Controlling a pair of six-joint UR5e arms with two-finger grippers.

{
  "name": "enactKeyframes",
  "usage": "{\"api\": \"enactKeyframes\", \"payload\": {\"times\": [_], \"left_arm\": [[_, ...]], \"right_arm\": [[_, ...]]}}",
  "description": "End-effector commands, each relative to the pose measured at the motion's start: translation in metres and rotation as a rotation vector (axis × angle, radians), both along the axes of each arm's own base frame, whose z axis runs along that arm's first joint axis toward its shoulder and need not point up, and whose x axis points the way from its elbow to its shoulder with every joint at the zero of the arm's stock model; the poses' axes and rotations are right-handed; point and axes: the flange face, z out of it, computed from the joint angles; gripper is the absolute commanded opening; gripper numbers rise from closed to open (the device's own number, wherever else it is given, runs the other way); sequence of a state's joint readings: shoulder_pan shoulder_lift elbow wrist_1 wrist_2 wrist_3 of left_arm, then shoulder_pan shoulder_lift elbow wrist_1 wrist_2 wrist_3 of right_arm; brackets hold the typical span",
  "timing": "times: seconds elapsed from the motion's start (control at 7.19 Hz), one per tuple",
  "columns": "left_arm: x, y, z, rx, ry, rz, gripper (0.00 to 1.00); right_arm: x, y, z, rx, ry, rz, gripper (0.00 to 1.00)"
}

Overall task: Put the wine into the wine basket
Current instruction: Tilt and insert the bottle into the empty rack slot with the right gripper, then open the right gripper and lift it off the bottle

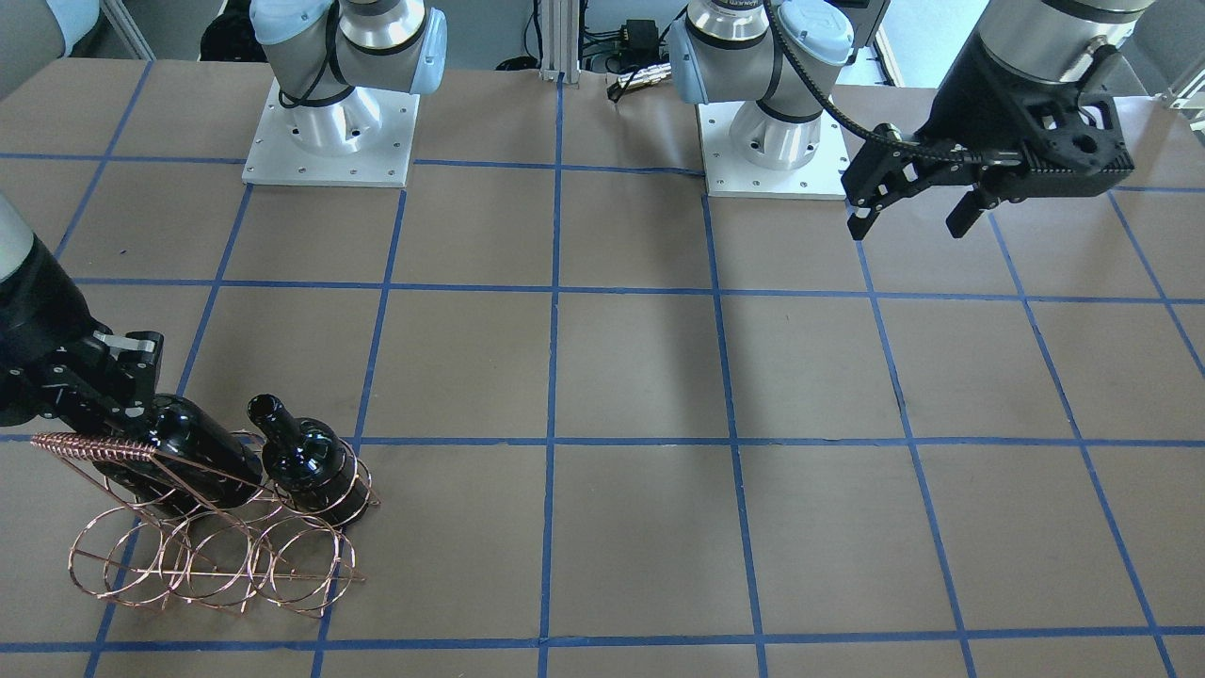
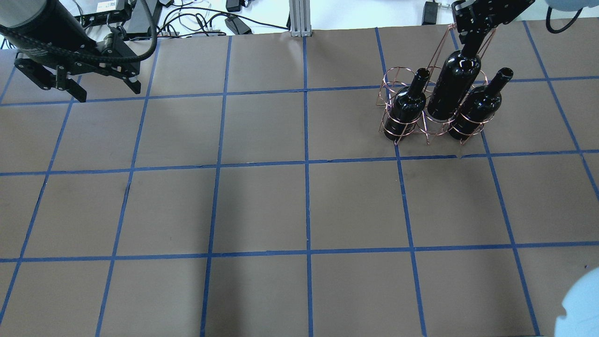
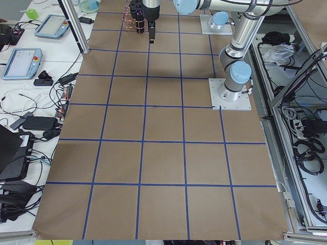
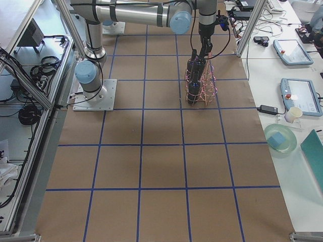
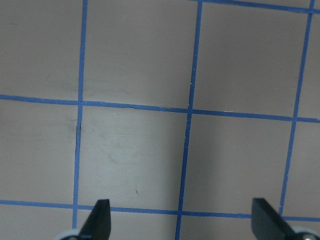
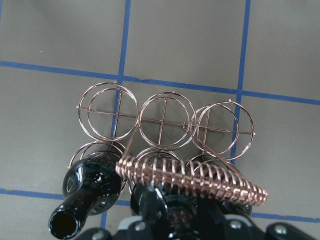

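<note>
Overhead, three bottles [image 2: 453,86] show (front view: two).

A copper-coloured wire wine basket [image 2: 395,133] of round rings, two rows of three, stood on the desk [image 2: 299,206] far out on the robot's right. Its coiled wire handle [image 6: 195,180] arched above the rings. Three glossy black, unlabelled glass wine bottles occupied the row nearer the robot. The left-hand bottle [image 2: 406,110] and the right-hand bottle [image 2: 477,112] stood upright in the outer rings, their lipped mouths open upward. The middle bottle [image 2: 453,89] stood between them in the centre ring, its shoulder above theirs and its neck clamped in the right end effector [image 2: 469,44]. Whether its base reached the desk could not be told.
</note>
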State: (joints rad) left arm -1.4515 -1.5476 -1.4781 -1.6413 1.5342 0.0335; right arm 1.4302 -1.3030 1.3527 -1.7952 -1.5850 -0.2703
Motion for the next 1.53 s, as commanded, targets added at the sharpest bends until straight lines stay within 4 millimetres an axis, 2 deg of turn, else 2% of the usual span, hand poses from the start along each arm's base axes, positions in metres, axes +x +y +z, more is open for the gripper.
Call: {"api": "enactKeyframes", "payload": {"times": [0.0,0.14,0.42,0.56,0.7,0.83,0.97,1.11,1.39], "left_arm": [[-0.026,0.006,-0.001,0.006,0.001,-0.040,1.00],[-0.027,0.007,-0.006,0.017,-0.004,-0.044,1.00],[-0.027,0.009,-0.011,0.024,-0.002,-0.046,1.00],[-0.027,0.009,-0.011,0.024,-0.002,-0.046,1.00],[-0.027,0.009,-0.011,0.026,-0.003,-0.047,1.00],[-0.026,0.009,-0.011,0.026,-0.003,-0.047,1.00],[-0.026,0.009,-0.012,0.027,-0.003,-0.052,1.00],[-0.026,0.009,-0.012,0.028,-0.005,-0.053,1.00],[-0.026,0.009,-0.012,0.027,-0.003,-0.053,1.00]], "right_arm": [[0.000,-0.005,-0.040,0.003,-0.001,0.002,0.18],[0.000,-0.009,-0.059,0.030,-0.007,-0.002,0.19],[-0.001,-0.012,-0.066,0.043,-0.009,-0.005,0.25],[-0.001,-0.012,-0.067,0.045,-0.008,-0.007,0.42],[-0.001,-0.011,-0.066,0.048,-0.007,-0.006,0.73],[0.004,-0.008,-0.062,0.044,-0.006,0.002,0.83],[0.010,-0.003,-0.050,0.026,-0.005,0.007,0.83],[0.015,0.013,-0.022,0.007,-0.006,0.011,0.84],[0.024,0.068,0.037,0.032,-0.014,-0.004,0.84]]}}
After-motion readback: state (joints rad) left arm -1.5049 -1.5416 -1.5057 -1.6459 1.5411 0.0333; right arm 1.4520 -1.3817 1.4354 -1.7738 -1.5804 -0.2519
